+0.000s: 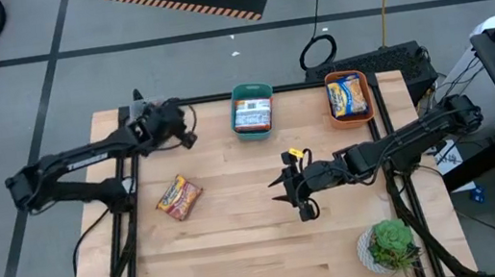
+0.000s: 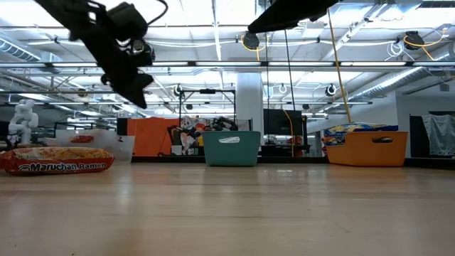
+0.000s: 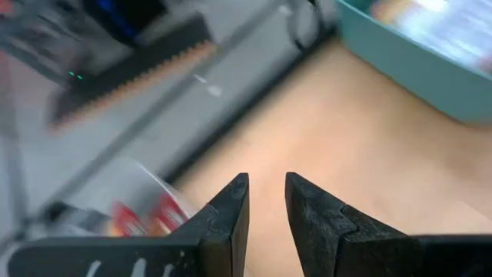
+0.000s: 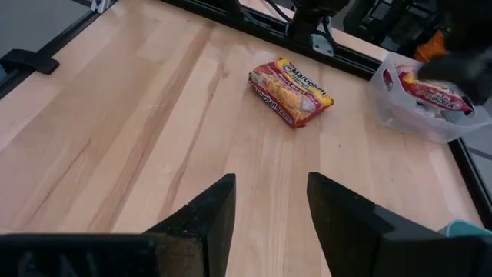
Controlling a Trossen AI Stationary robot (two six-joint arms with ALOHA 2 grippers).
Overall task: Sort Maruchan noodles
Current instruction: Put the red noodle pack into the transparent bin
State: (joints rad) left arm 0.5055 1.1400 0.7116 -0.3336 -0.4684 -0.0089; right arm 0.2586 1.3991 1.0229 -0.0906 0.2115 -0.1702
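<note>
Noodles: one red-and-yellow Maruchan packet (image 1: 178, 197) lies loose on the wooden table (image 1: 245, 255), left of centre in the high view. More packets sit in the teal bin (image 1: 251, 92) and the orange bin (image 1: 352, 116) along the upper edge. Left gripper (image 1: 186, 128), upper left, is empty, fingers slightly parted. Right gripper (image 1: 286, 189), centre, is open and empty.

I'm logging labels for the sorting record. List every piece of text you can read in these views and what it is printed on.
"Maruchan Ramen": on the red packet lying on the table, low view.
"Maruchan": on the same packet, right wrist view.
Print on packets in the teal bin, orange bin and clear bin: too small or blurred to read.
</note>
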